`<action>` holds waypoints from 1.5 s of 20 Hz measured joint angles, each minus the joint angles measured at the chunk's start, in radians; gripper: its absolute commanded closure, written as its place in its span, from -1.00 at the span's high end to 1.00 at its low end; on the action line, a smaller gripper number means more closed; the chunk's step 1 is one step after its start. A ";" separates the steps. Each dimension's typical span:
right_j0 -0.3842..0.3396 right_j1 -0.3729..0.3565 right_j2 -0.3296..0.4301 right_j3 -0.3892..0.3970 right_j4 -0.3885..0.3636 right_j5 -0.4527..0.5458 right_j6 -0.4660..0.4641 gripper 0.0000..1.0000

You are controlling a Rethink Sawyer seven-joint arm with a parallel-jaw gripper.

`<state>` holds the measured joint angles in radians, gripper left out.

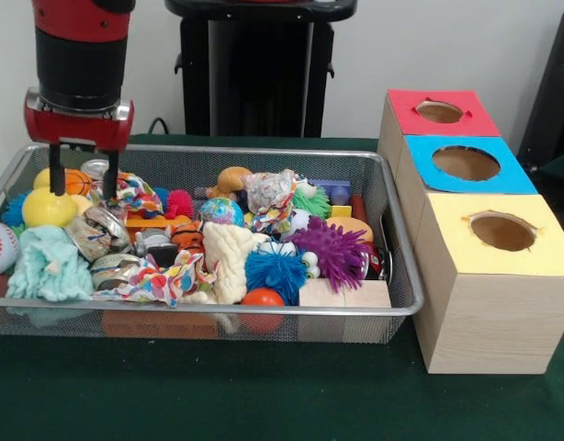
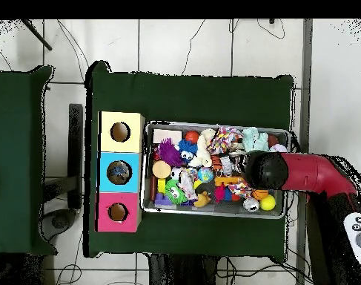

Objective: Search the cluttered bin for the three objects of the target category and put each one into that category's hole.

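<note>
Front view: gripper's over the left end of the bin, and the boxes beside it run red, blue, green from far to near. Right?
Not quite. In the front view the nearest box has a yellow top, not green. The gripper is over the left end of the bin, and the red box and blue box stand as you said.

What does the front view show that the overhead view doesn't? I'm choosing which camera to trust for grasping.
Front view only: the claw with open fingers hanging at the bin's end farthest from the boxes, over a yellow ball. Overhead only: the whole green table, with the arm covering the claw. Both: the bin and the yellow box, blue box and red box.
</note>
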<state>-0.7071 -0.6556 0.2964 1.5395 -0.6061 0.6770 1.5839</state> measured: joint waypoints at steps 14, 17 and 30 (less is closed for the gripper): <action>-0.021 0.097 0.064 -0.092 -0.001 0.013 0.000 1.00; -0.039 0.155 0.079 -0.120 -0.001 0.013 0.000 1.00; -0.096 0.220 0.135 -0.205 -0.049 0.013 -0.033 1.00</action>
<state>-0.8030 -0.4358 0.4316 1.3344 -0.6551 0.6898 1.5506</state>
